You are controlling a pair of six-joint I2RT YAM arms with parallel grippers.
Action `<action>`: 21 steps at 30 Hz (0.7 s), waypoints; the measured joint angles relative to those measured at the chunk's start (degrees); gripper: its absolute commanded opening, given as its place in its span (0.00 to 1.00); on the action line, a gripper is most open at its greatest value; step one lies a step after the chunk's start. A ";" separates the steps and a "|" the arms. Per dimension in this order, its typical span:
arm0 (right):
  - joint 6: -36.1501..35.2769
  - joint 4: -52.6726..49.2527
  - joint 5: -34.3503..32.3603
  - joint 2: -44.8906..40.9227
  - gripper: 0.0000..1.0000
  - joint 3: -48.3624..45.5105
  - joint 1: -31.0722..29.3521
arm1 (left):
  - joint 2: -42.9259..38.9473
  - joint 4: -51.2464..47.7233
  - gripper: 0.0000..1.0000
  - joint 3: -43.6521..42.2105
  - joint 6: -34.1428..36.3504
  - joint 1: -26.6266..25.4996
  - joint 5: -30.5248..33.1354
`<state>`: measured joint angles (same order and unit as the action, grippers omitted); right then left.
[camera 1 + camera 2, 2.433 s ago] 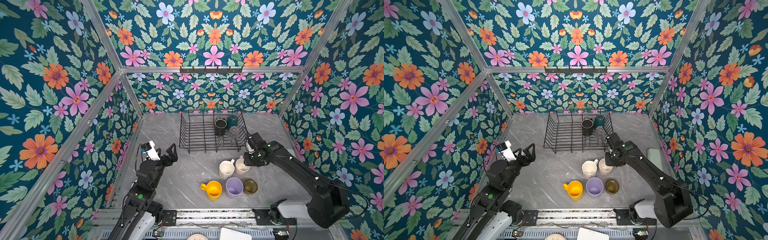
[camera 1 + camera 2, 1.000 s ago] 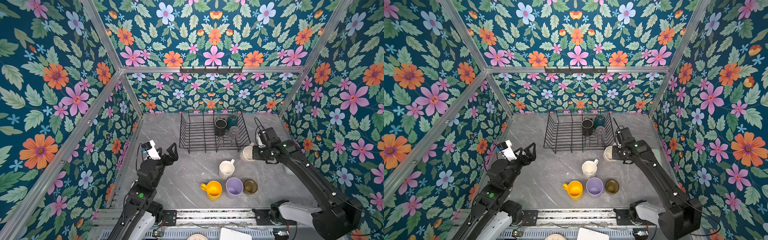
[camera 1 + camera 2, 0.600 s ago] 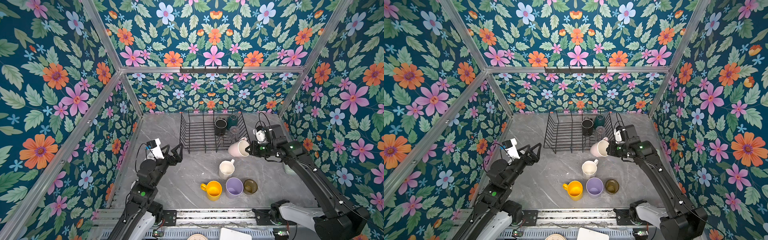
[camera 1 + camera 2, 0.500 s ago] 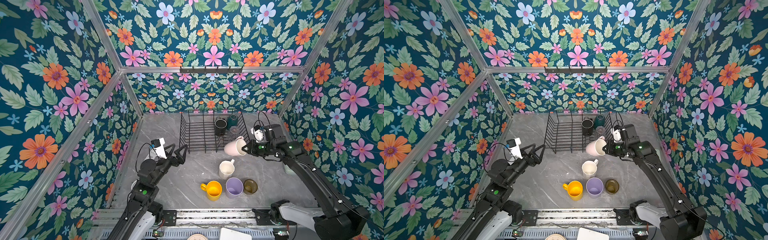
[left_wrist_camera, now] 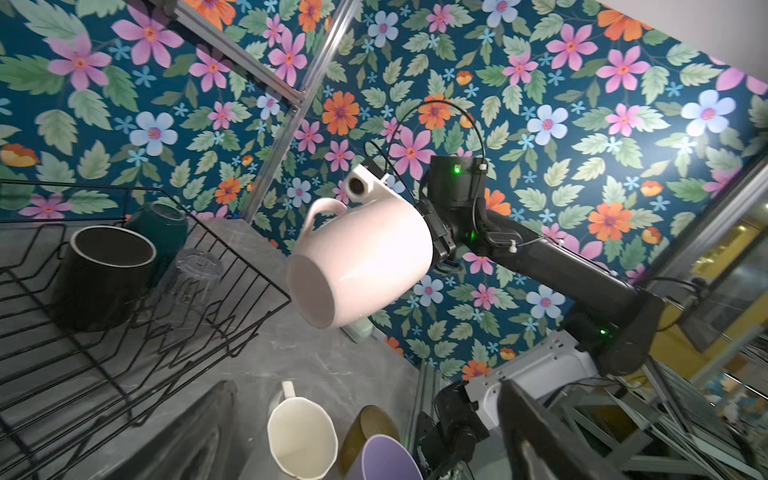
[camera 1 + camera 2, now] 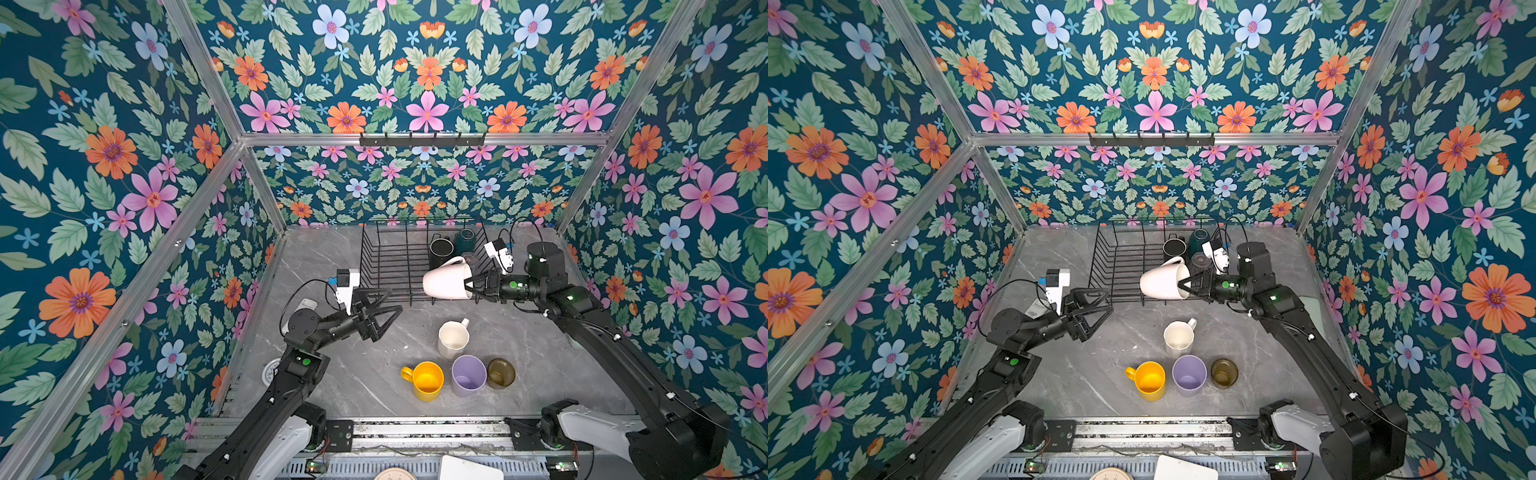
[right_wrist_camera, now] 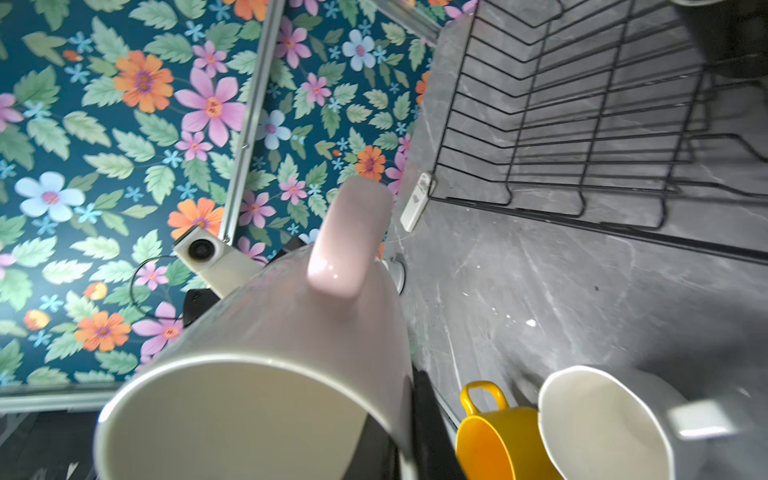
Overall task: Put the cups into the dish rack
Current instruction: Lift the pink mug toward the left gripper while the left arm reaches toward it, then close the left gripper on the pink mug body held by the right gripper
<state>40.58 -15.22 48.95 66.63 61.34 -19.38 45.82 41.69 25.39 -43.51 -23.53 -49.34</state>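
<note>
Dish rack (image 6: 395, 266) at back centre of the grey table (image 6: 374, 390), black wire. Inside, at its right end: black mug (image 6: 441, 248), upright, open side up; dark green mug (image 6: 464, 240) just behind/right of it, upside down in left wrist view (image 5: 160, 220); clear glass (image 5: 195, 266) in front of the green one, base up. Rest of rack bare wire, prongs along near side.

Pink mug (image 6: 446, 279) in the air over the rack's near right corner, lying on its side, base pointing left, handle up. R gripper (image 6: 471, 286) has it by the rim, one finger inside the mouth, one outside, pinched tight on the wall. Inside of mug looks empty in right wrist view (image 7: 249, 419).

On table, in front of rack: white mug (image 6: 453, 337), upright, empty, handle toward back right. Nearer row, l to r: yellow mug (image 6: 426, 380), handle left; purple tumbler (image 6: 468, 375); brown glass (image 6: 500, 372). All upright, nothing in them; tumbler close beside its neighbours, contact can't tell.

L gripper (image 6: 384, 311) hangs above table left of the mugs, jaws spread wide, nothing between them, pointing toward the pink mug.
</note>
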 measured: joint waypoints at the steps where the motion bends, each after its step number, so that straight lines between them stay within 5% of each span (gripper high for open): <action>1: 0.22 0.96 0.68 0.31 0.00 0.35 -0.57 | 0.63 1.55 0.99 -0.04 -0.55 0.00 -0.81; 13: -0.15 6.19 4.22 4.24 0.00 3.67 -7.32 | 3.26 10.19 0.99 -0.07 -5.42 -0.09 -5.35; 21: -7.43 6.38 4.52 4.37 0.00 5.22 -11.23 | 3.41 12.90 0.99 -0.07 -7.32 -0.11 -6.51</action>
<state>33.15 -8.84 53.47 71.00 66.57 -30.61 49.23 54.59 25.32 -50.83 -23.64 -55.86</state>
